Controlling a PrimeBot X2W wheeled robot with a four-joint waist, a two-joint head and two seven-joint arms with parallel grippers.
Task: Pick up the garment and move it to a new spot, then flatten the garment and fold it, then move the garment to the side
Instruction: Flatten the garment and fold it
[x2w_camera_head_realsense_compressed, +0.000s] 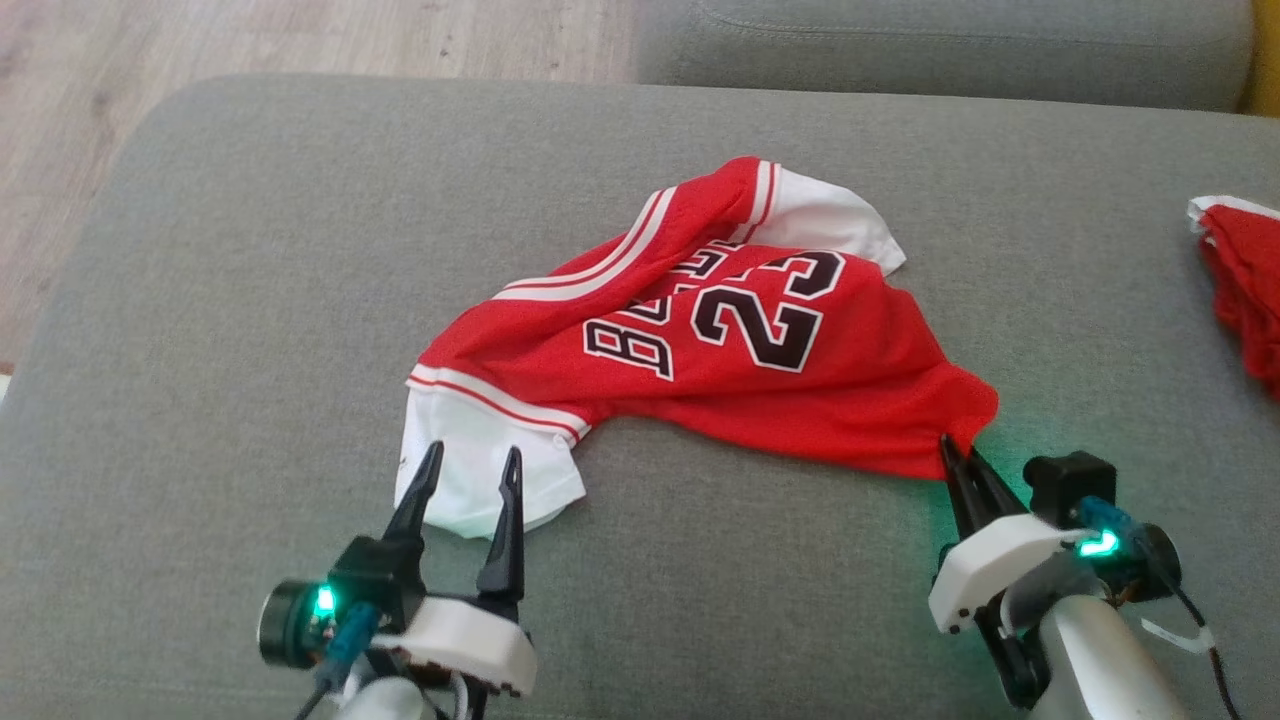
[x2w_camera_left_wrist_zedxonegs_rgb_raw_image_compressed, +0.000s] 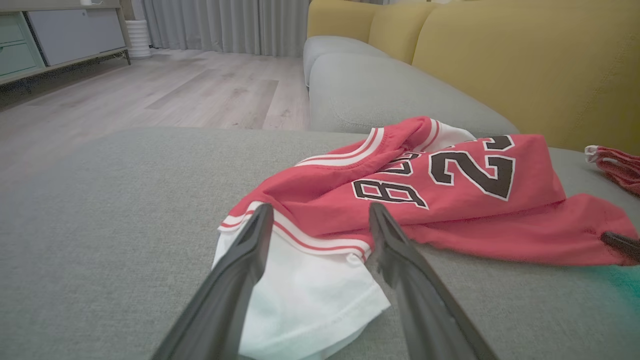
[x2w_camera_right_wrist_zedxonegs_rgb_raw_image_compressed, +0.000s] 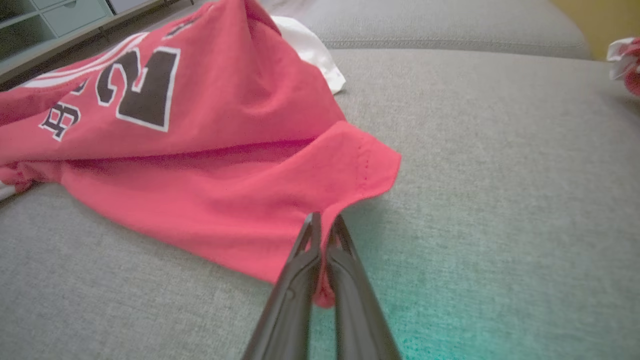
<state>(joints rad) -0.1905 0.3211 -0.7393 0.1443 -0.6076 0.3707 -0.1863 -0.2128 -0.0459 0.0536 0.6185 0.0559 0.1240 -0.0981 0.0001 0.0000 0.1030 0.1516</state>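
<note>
Right hand (x2w_camera_head_realsense_compressed: 948, 445) pinches the garment's (x2w_camera_head_realsense_compressed: 740, 380) hem (x2w_camera_head_realsense_compressed: 880, 458); left hand (x2w_camera_head_realsense_compressed: 472, 457) gapes wide over its sleeve (x2w_camera_head_realsense_compressed: 470, 420). Spreading: right should open next.

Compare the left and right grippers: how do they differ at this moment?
The left gripper is open; the right gripper is shut. The left gripper straddles the white sleeve of the shirt; the right gripper pinches the shirt's red hem corner. Both point at the shirt's near edge on the grey cushion.
</note>
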